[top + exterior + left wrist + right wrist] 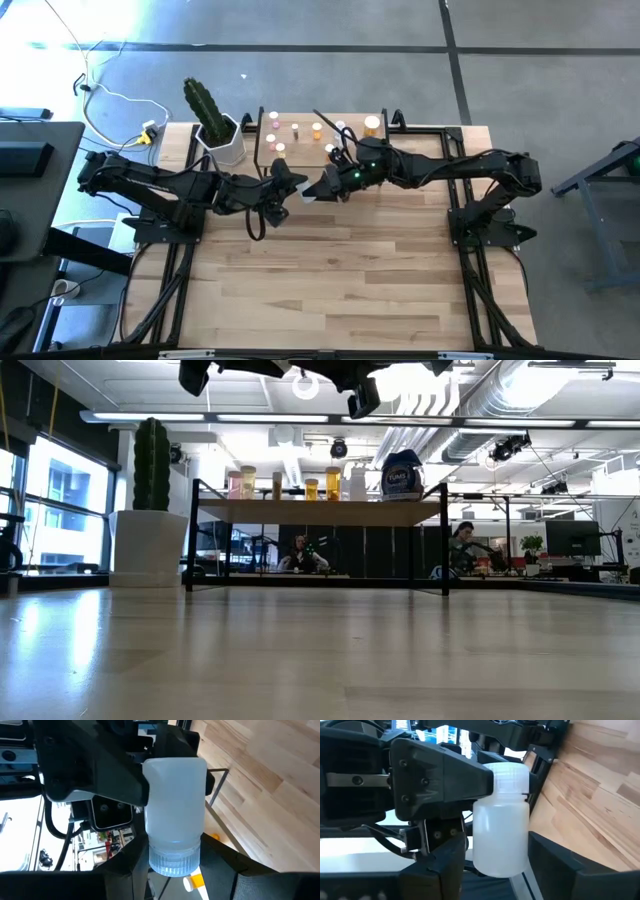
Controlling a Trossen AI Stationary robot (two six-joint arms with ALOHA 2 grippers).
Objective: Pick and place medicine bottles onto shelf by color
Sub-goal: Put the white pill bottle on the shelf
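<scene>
The left gripper (300, 190) and right gripper (318, 188) meet nose to nose above the middle of the table (340, 290), just in front of the shelf (300, 140), with a white bottle (174, 815) between them. In the left wrist view that bottle sits cap-down between the left fingers (125, 870), clamped there; the right wrist view shows the same frosted, round-shouldered plastic bottle with its ribbed cap at the left gripper's end and the right fingers (555, 860) flanking its body, though I cannot tell whether they press on it or stand just clear. The table is pale wood planks, smooth and a little glossy. The shelf is a thin light board on black metal legs at the far edge, carrying a row of small bottles (297, 129) in pink and orange plus a squat blue one (401, 475). Beside it stands a cactus (203, 103) in a white pot (227, 145). Beyond is grey concrete floor, and an office with ceiling ducts and seated people (300, 555).
</scene>
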